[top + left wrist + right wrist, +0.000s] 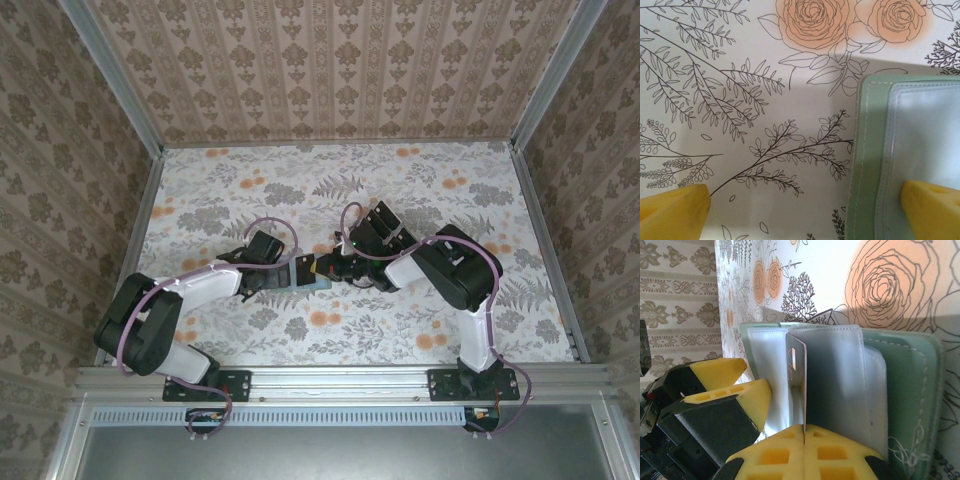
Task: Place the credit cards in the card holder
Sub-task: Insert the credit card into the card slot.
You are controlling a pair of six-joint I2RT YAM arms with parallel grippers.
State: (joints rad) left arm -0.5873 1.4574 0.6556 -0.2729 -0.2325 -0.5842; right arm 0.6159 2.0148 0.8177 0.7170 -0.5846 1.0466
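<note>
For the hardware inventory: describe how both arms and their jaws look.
The left arm and right arm share white link shells, bulky black joints and looping purple cables. Their jaws are blocky bright yellow plastic with square recesses, on black mounts.

Top cam overhead, far; wrist cams close-up, share card holder [867,165].

Right hand [804,427] has its yellow fingers pinched tight on a credit card [796,372], standing edge-on between the clear sleeves of the green card holder [912,385]. Holder's lying open on the flowery desk [890,285], with the left hand [755,377] at its left end.
</note>
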